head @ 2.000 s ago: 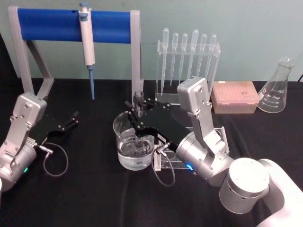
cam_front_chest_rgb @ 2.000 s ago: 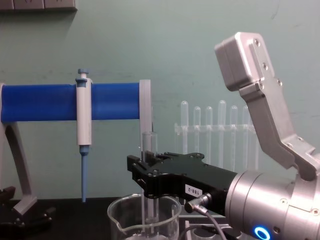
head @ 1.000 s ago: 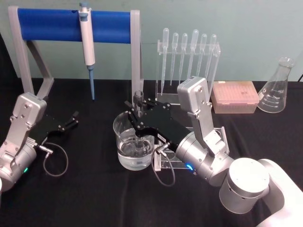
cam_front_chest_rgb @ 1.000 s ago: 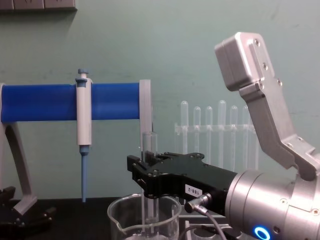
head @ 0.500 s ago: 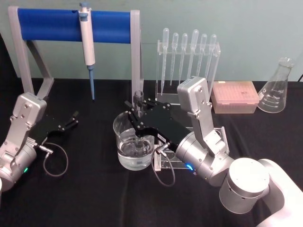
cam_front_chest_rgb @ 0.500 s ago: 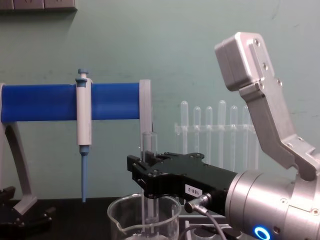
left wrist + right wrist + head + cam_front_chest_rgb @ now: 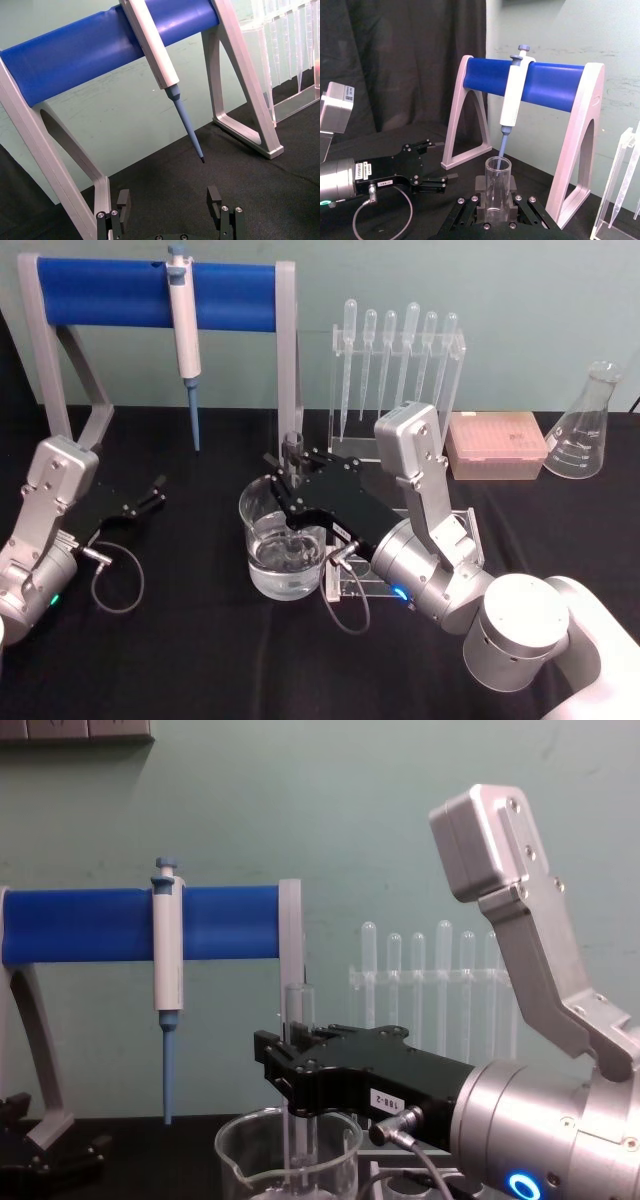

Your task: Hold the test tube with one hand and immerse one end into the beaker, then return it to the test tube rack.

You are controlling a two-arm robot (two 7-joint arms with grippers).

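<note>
The test tube (image 7: 292, 448) stands upright with its open rim up, and its lower end reaches down inside the beaker (image 7: 264, 575) into the water. My right gripper (image 7: 295, 486) is shut on the test tube just above the beaker's rim. From the side, the tube (image 7: 298, 1008) rises above the black gripper (image 7: 300, 1072) and passes down into the beaker (image 7: 238, 1160). In the right wrist view the tube (image 7: 497, 184) sits clamped between the fingers. My left gripper (image 7: 150, 494) is held open above the table at the left, its fingers (image 7: 123, 199) spread apart.
A blue-barred stand (image 7: 150, 285) carries a white-and-blue pipettor (image 7: 184, 330) behind the beaker. A rack of plastic pipettes (image 7: 398, 350), a pink tip box (image 7: 497, 443) and a conical flask (image 7: 586, 425) line the back right. A clear rack (image 7: 350, 585) lies under my right wrist.
</note>
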